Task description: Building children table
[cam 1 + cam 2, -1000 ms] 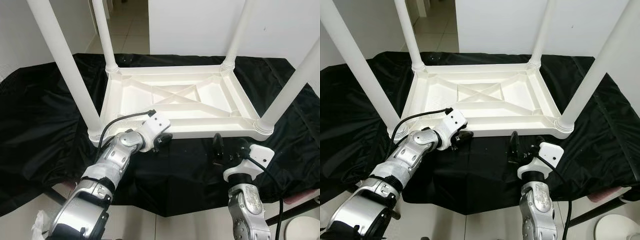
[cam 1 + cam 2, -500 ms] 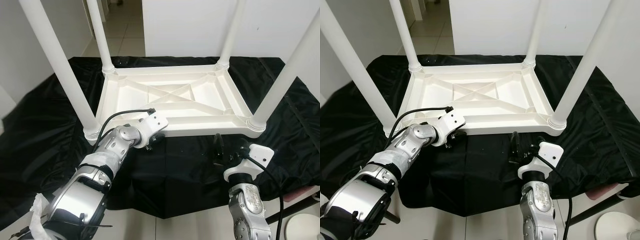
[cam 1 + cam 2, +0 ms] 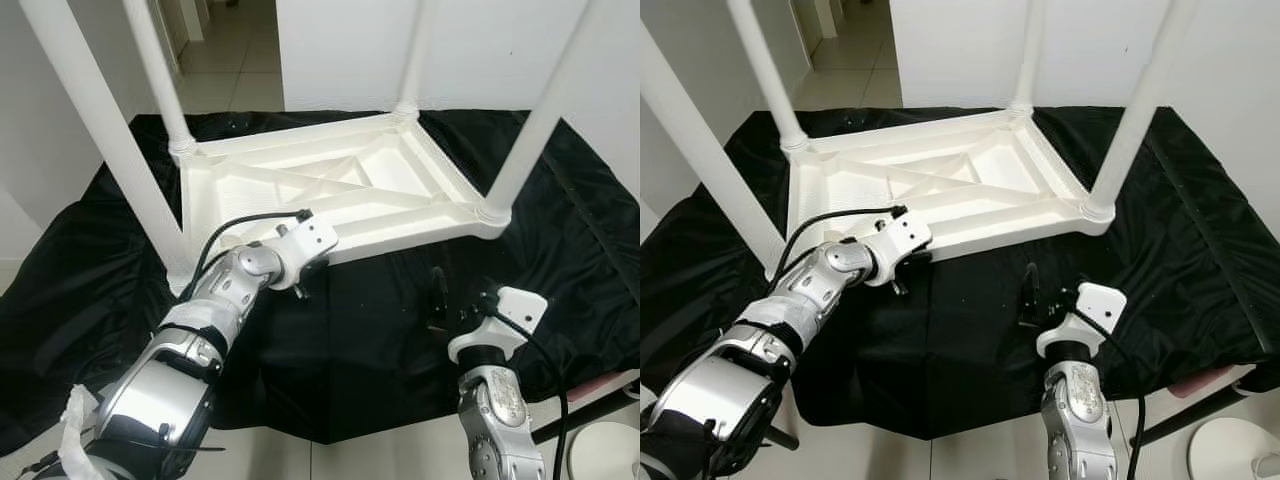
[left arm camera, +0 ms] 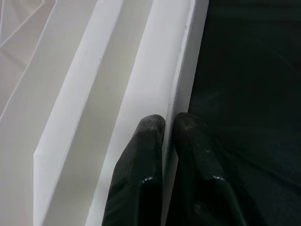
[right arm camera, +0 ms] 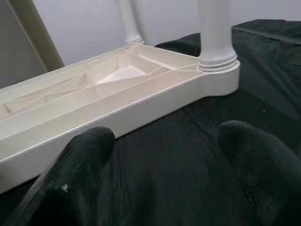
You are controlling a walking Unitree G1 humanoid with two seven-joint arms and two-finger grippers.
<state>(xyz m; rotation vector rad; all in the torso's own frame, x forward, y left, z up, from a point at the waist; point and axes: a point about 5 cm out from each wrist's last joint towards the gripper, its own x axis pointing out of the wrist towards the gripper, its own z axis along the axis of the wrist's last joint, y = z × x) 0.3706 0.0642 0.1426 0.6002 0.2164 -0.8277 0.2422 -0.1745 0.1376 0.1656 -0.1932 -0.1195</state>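
The white plastic children's table (image 3: 300, 190) lies upside down on a black cloth (image 3: 360, 340), skewed, its right end farther from me. Its legs stand upward: near left (image 3: 110, 140), far left (image 3: 155, 75), far right (image 3: 415, 60), near right (image 3: 540, 110). My left gripper (image 3: 305, 275) is shut on the table's near rim (image 4: 183, 70), one black finger on each side of the thin wall. My right gripper (image 3: 458, 300) stands open over the cloth, apart from the rim, with nothing between its fingers (image 5: 84, 160).
The black cloth drapes over a low surface and ends at the front edge (image 3: 330, 430). Tiled floor (image 3: 230, 60) and a white wall (image 3: 340, 50) lie behind. A white round object (image 3: 600, 455) sits on the floor at the bottom right.
The table has turned on the cloth, its right end swinging away from me while my left gripper keeps hold of the near rim. The right gripper has stayed put.
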